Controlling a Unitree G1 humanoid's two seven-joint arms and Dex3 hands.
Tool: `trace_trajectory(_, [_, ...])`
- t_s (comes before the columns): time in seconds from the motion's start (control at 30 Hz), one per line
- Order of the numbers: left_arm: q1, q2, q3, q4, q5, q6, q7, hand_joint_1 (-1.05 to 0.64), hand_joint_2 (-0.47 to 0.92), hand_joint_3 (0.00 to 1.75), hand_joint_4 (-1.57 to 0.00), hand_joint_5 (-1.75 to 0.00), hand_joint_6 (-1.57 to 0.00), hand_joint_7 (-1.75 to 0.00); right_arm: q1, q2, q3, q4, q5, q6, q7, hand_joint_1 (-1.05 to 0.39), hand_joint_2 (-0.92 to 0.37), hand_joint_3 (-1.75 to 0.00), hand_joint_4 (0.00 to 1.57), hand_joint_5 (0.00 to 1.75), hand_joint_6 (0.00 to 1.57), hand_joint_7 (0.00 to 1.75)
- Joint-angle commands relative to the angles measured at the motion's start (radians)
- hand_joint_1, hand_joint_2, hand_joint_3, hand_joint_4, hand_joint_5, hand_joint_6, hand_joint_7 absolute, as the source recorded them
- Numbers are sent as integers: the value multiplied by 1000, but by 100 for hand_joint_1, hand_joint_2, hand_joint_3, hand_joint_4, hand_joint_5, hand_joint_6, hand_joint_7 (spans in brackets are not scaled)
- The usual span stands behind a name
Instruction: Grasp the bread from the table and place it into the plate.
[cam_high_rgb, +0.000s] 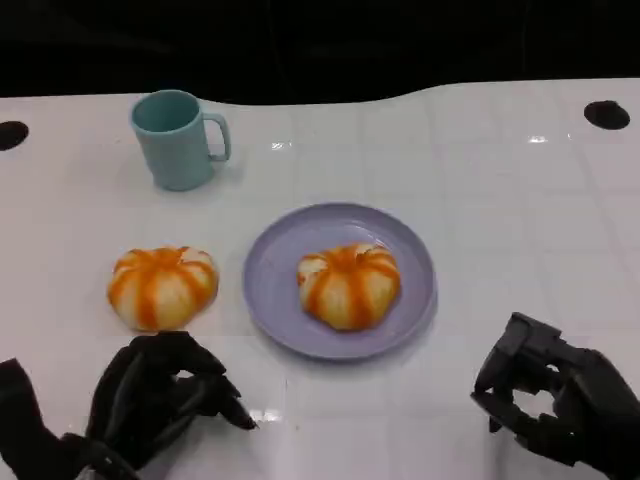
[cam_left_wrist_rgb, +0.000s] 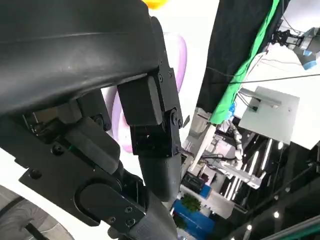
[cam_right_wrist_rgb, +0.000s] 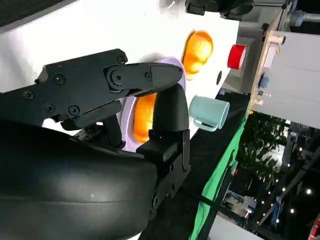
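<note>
One orange-striped bread (cam_high_rgb: 163, 287) lies on the white table, left of the purple plate (cam_high_rgb: 275, 270). A second bread (cam_high_rgb: 348, 285) sits on the plate. My left hand (cam_high_rgb: 160, 395) hovers above the table just in front of the loose bread, fingers loosely bent and holding nothing. At the front right my right hand (cam_high_rgb: 555, 395) lies empty, apart from the plate. The right wrist view shows my right hand (cam_right_wrist_rgb: 110, 100) before the plate (cam_right_wrist_rgb: 129, 107), the bread on it (cam_right_wrist_rgb: 142, 115) and the loose bread (cam_right_wrist_rgb: 197, 50). Past my left hand (cam_left_wrist_rgb: 125, 125), the left wrist view shows the plate (cam_left_wrist_rgb: 180, 55).
A teal mug (cam_high_rgb: 178, 140) stands at the back left, behind the loose bread; it also shows in the right wrist view (cam_right_wrist_rgb: 207, 112). Dark round holes (cam_high_rgb: 606, 114) mark the table's far corners. The table's far edge runs along the black background.
</note>
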Motion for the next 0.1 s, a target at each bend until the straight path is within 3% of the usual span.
trace_trajectory(0.03, [-9,22,5,9,3,-5,4,-105,61,0,-157,-57,-157,-33,-2,-7,-16,-9,12,3,8,-44,-92,-31,71,175,51,175])
trace_trajectory(0.1, [-10,22,5,10,2,-2,2,-105,61,0,-157,-57,-157,-33,-2,-8,-16,-11,6,3,7,-44,-92,-31,71,175,51,175])
